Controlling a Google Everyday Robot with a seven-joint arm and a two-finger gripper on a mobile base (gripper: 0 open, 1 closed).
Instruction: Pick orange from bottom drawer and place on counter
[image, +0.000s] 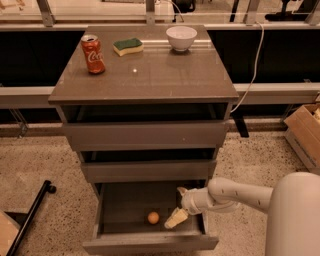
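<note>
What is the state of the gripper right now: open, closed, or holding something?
Gripper: open, holding nothing, down in the bottom drawer, just right of the orange and not touching it.

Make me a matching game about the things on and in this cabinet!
Things:
1. small round orange fruit
2. red metal soda can
3. white round bowl
4. pale two-finger gripper

Places:
A. back right of the glossy grey-brown counter
B. middle floor of the open grey bottom drawer
C. counter's left side
D. drawer's right side, beside the fruit

Pairs: 1-B, 2-C, 3-A, 4-D
</note>
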